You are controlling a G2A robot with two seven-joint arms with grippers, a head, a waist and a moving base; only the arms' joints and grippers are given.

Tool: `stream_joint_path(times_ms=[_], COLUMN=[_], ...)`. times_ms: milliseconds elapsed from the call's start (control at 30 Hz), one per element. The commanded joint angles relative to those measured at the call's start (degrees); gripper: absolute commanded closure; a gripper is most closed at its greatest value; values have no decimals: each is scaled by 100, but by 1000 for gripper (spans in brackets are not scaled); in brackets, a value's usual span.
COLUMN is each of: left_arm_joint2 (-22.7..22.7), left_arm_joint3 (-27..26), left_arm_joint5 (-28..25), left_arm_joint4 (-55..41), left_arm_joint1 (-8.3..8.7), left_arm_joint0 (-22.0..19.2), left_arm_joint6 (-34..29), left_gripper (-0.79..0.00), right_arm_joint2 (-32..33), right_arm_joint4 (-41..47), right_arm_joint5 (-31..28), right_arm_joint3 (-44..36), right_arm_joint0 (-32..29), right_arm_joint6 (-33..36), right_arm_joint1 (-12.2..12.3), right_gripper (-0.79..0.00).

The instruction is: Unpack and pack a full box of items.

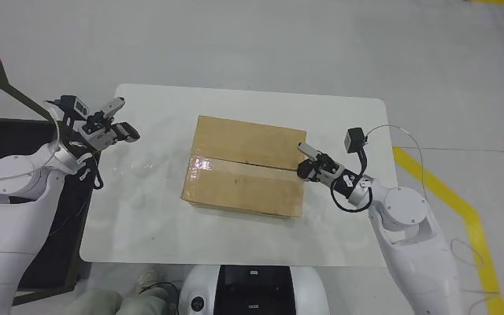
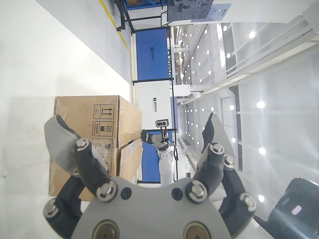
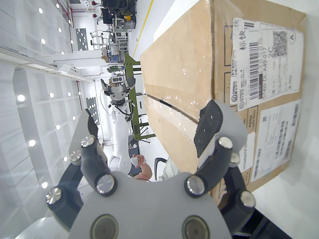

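A closed cardboard box with a taped seam along its top stands in the middle of the white table. My right gripper is open at the box's right end, level with the top edge. In the right wrist view the box looms close, and one fingertip of the right gripper lies over the labelled end face near the seam. My left gripper is open near the table's far left corner, well apart from the box. The left wrist view shows the left gripper with nothing between its fingers, and the box beyond.
Bare table surface surrounds the box on every side. A dark stand sits just off the table's left edge. A yellow floor line runs past the right side.
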Motion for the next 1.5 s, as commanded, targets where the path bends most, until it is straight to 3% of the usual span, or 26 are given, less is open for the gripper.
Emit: stream_joint_path(times_ms=[0, 233, 500, 867, 1300, 1467], left_arm_joint2=[-1, 33, -20, 2, -9, 51], left_arm_joint3=[-3, -438, -1302, -1916, -1930, -2040], left_arm_joint5=[11, -158, -713, -1252, -1241, -1257], left_arm_joint4=[-43, -770, -923, -927, -895, -1115], left_arm_joint1=[-5, -174, -361, -574, -580, -657], left_arm_joint0=[1, 405, 1574, 2642, 2690, 2754], left_arm_joint6=[39, 1094, 2260, 2821, 2793, 2876], left_gripper=[-785, -785, -785, -785, -785, -785], right_arm_joint2=[0, 0, 0, 0, 0, 0], right_arm_joint4=[0, 0, 0, 0, 0, 0], right_arm_joint5=[0, 0, 0, 0, 0, 0], right_arm_joint3=[0, 0, 0, 0, 0, 0], right_arm_joint0=[0, 0, 0, 0, 0, 0], right_arm_joint6=[0, 0, 0, 0, 0, 0], right_arm_joint1=[0, 0, 0, 0, 0, 0], right_gripper=[-785, -785, -785, -785, -785, -785])
